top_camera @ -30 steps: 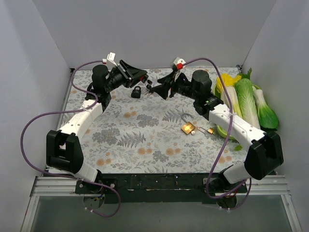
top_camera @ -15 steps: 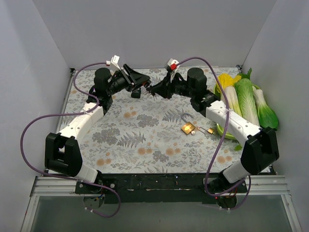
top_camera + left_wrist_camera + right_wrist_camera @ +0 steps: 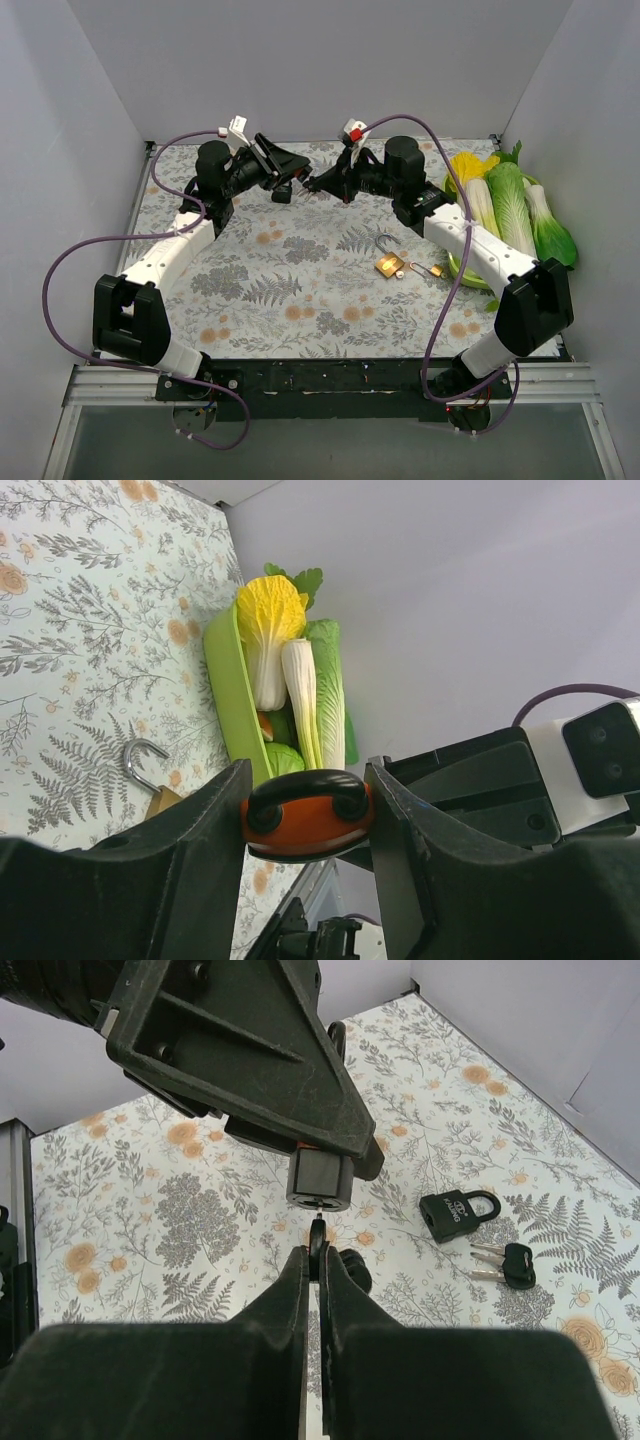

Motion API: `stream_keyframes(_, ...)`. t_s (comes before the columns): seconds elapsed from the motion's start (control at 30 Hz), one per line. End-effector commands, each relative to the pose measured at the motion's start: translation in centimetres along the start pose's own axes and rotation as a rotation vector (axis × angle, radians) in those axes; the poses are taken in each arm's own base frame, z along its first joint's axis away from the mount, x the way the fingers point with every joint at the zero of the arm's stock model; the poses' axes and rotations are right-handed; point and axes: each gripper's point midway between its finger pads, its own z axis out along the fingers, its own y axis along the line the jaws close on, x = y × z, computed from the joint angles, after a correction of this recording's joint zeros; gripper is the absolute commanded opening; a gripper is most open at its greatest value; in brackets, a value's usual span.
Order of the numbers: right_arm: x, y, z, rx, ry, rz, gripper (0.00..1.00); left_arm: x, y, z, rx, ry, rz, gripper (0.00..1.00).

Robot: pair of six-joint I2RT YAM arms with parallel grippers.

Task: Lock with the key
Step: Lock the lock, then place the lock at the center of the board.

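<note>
My left gripper [image 3: 305, 830] is shut on a padlock [image 3: 305, 818] with an orange body and a black shackle, and holds it in the air. In the right wrist view the padlock's dark underside [image 3: 319, 1182] with its keyhole faces my right gripper [image 3: 317, 1260]. That gripper is shut on a small black key [image 3: 317, 1243], whose tip sits just below the keyhole. From above, the two grippers meet over the back of the table, left gripper [image 3: 285, 180] and right gripper [image 3: 314, 183] nearly tip to tip.
A black padlock [image 3: 458, 1214] with a bunch of keys [image 3: 505, 1260] lies on the floral cloth below the grippers. A brass padlock [image 3: 390, 265] with its shackle open lies mid-table. A green tray [image 3: 462, 272] of toy vegetables [image 3: 512, 205] lines the right wall.
My right gripper has shut on the key and hardly moved, staying near the padlock's underside. The left gripper moved the padlock slightly.
</note>
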Motion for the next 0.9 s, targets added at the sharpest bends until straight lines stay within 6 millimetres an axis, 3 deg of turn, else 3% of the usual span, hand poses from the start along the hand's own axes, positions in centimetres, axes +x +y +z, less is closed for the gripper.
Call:
stream_keyframes(0.0, -0.9, 0.3, -0.5, 0.004, -0.018, -0.023, 0.01, -2.6, -3.5, -1.3, 0.044, -0.097, 0.068, 0.00)
stream_keyframes(0.17, 0.9, 0.9, -1.6, 0.017, 0.003, 0.017, 0.01, -7.4, -1.1, -1.0, -0.081, -0.245, 0.101, 0.00)
stream_keyframes(0.2, 2.1, 1.0, -1.8, 0.019, 0.022, 0.038, 0.01, -8.1, -0.6, -0.9, -0.099, -0.258, 0.111, 0.00)
stream_keyframes(0.33, 3.3, 1.3, -2.4, 0.032, 0.034, 0.080, 0.01, -9.4, 1.6, -0.7, -0.193, -0.260, 0.152, 0.00)
stream_keyframes(0.37, 3.5, 1.2, -2.5, 0.037, 0.037, 0.086, 0.01, -9.9, 1.2, -0.7, -0.197, -0.261, 0.186, 0.00)
stream_keyframes(0.5, 4.4, 0.7, -2.4, 0.064, 0.051, 0.107, 0.01, -7.6, 6.2, -0.7, -0.356, -0.088, 0.318, 0.00)
stream_keyframes(0.73, 6.1, -1.5, -1.9, 0.118, 0.069, 0.166, 0.01, -2.2, 15.1, -3.2, -0.619, 0.208, 0.355, 0.00)
stream_keyframes(0.87, 6.3, -2.2, -1.3, 0.120, 0.075, 0.179, 0.01, -0.6, 18.6, -3.4, -0.698, 0.301, 0.368, 0.00)
